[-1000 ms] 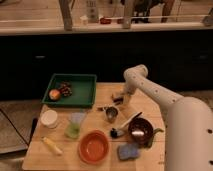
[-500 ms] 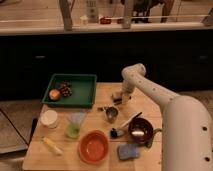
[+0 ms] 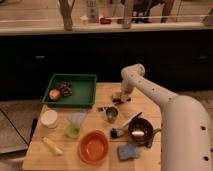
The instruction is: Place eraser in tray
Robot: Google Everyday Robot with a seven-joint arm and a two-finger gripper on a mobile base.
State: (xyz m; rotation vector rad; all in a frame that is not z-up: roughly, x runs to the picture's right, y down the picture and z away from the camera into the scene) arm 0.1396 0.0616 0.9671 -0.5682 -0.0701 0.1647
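The green tray [image 3: 84,95] sits at the table's back left and holds a round orange fruit [image 3: 54,94] and a dark clump [image 3: 65,89]. The eraser [image 3: 117,95] is a small pale block on the table right of the tray, just behind the metal cup [image 3: 111,114]. My gripper [image 3: 121,95] is down at the table directly over the eraser and partly hides it. The white arm [image 3: 150,92] reaches in from the right.
A dark bowl [image 3: 140,131] sits just right of a white-handled brush [image 3: 125,126] at front right. An orange bowl [image 3: 93,146] and a light-blue sponge [image 3: 128,151] sit at the front. A white tub [image 3: 49,118], two plastic cups [image 3: 74,127] and a yellow object [image 3: 51,145] stand at front left.
The arm's upper joint has shifted slightly to the left. The gripper stays low at the eraser; nothing else has moved.
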